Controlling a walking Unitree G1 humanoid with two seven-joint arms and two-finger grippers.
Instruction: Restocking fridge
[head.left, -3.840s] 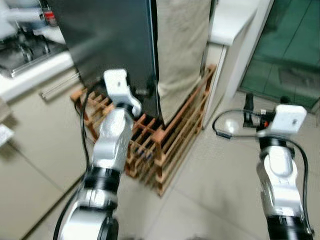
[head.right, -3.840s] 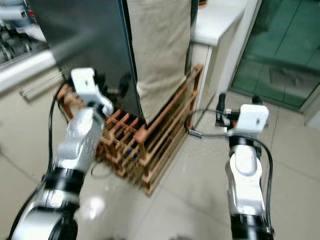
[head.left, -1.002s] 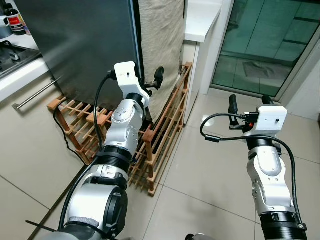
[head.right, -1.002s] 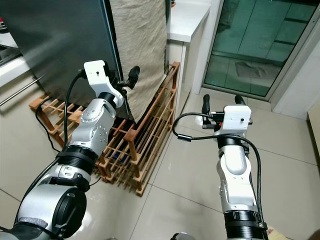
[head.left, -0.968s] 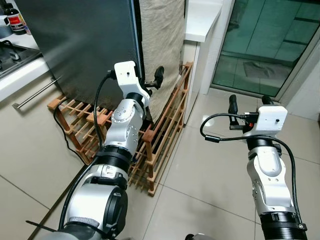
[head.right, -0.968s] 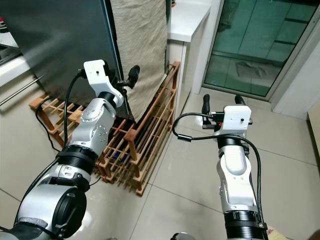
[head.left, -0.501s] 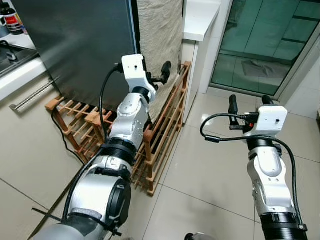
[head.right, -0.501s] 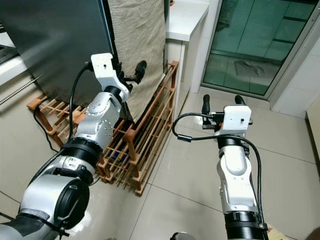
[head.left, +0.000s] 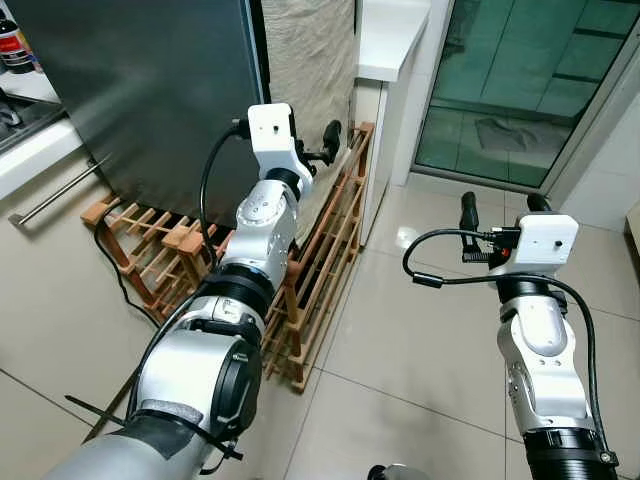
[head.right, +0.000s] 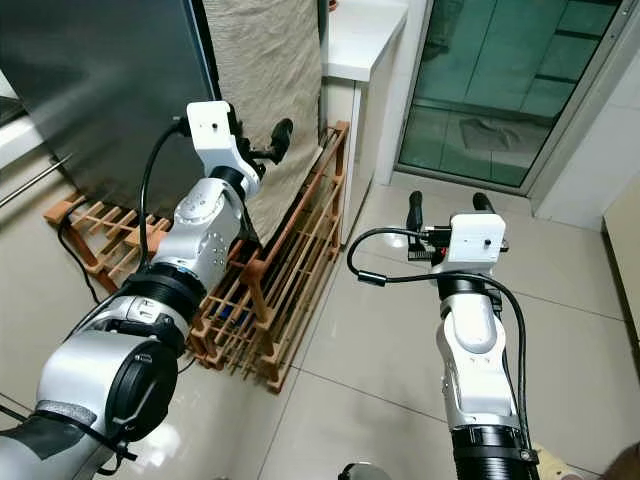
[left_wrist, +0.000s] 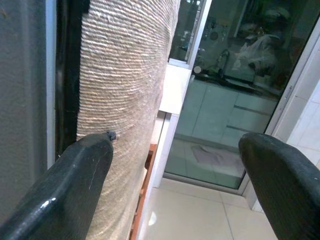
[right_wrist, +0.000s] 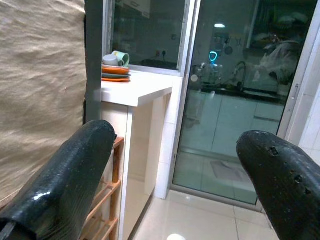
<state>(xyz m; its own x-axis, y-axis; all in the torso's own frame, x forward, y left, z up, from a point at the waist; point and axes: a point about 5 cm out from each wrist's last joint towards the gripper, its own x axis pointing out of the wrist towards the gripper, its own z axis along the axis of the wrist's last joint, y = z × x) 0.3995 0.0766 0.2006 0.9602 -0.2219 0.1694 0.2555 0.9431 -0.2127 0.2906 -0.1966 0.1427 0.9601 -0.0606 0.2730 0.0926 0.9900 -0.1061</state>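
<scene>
Reaching beside the closed fridge (head.left: 150, 90), left hand (left_wrist: 175, 190) spread; right hand (right_wrist: 175, 190) spread, both empty.

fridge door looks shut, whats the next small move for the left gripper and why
Probably ease the left gripper a little toward the fridge door edge and hook a finger behind it. The gripper is open and empty, raised beside the cloth on the fridge's side, with the dark gap at the door edge right next to it. The right gripper is open and empty over the floor.
</scene>
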